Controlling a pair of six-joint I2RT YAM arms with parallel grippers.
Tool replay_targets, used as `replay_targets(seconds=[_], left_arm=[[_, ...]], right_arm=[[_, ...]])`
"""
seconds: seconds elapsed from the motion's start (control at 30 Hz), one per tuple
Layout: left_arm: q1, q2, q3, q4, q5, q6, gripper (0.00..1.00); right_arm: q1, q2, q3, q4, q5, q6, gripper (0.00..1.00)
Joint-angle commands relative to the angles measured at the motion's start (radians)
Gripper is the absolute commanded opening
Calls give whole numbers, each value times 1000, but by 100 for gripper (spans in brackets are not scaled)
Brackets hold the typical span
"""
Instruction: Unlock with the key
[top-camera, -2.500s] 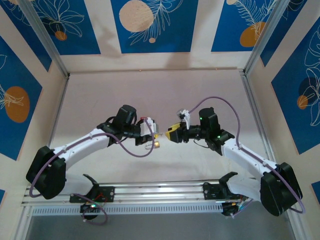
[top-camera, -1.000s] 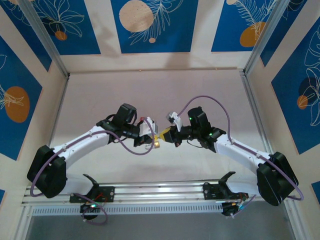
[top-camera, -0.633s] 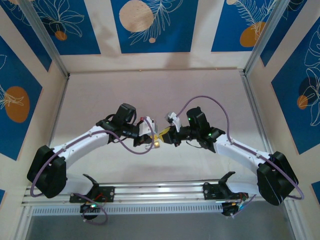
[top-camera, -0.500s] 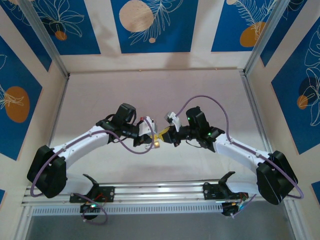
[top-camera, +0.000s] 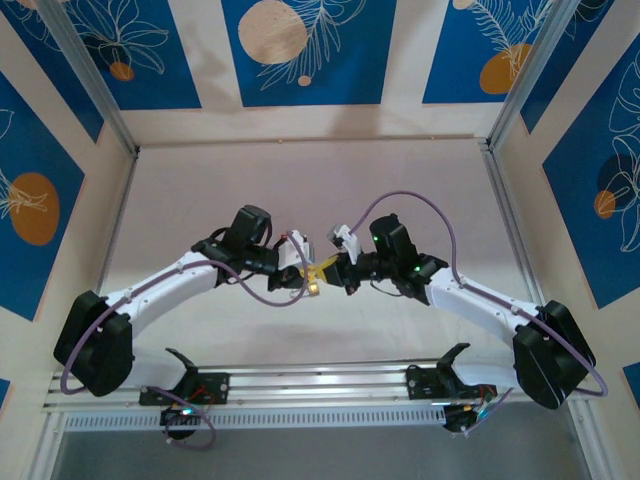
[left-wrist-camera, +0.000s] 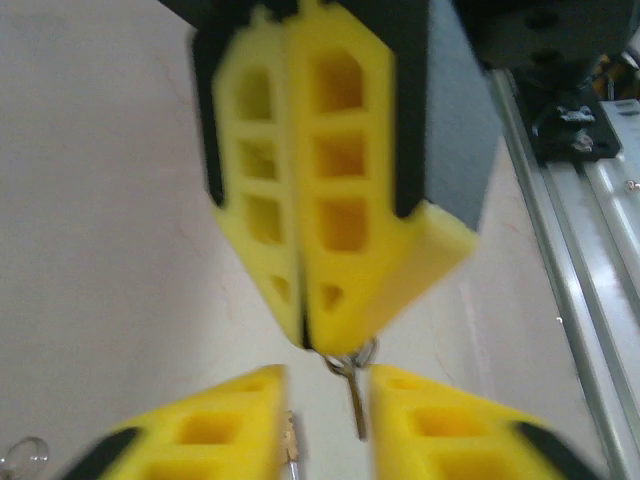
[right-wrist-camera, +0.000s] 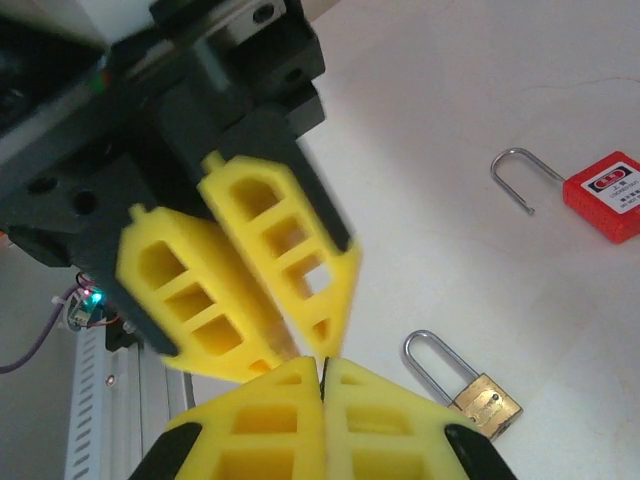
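Right wrist view gives you one label: the red padlock (right-wrist-camera: 607, 195) has a white sticker with a red mark on its face, and the print is too small for you to read. The brass padlock (right-wrist-camera: 485, 402) shows no writing you can make out. Count two padlocks, one key and two claws. The red padlock lies at the right edge of that view, well apart from the claws, with its steel shackle swung open. The brass one lies on the table (right-wrist-camera: 450, 110) just beside the right claw (right-wrist-camera: 322, 368), its shackle curving up and to the left. You cannot tell whether that shackle is latched. The right claw's yellow fingers are pressed together tip to tip. In the left wrist view you can see what they pinch: the key (left-wrist-camera: 352, 402), a small, slim metal blade. It hangs straight down from a thin wire ring caught at the very tips. The left claw (left-wrist-camera: 328, 380) stands parted, with one yellow finger on either side of the key and a gap showing to each. That view is blurred, so finer detail of the key is lost to you. In the top external view the two claws meet nose to nose over the middle of the table. The key is held between them above the surface, and the brass padlock lies just on their near side.
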Motion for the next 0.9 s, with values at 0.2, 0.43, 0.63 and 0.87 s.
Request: replay_targets(seconds=[0.2, 0.43, 0.63, 0.87], left_arm=[[7, -62, -51, 108, -73, 6, 64], [8, -91, -65, 53, -196, 57, 71], [6, -60, -58, 94, -310, -45, 72], [-14, 56, -4, 41, -312, -58, 58]], right_arm=[[10, -21, -2, -37, 112, -4, 0], [-26, -57, -17, -34, 205, 18, 0], [-42, -73, -24, -59, 341, 56, 0], [-71, -135, -58, -107, 432, 124, 0]])
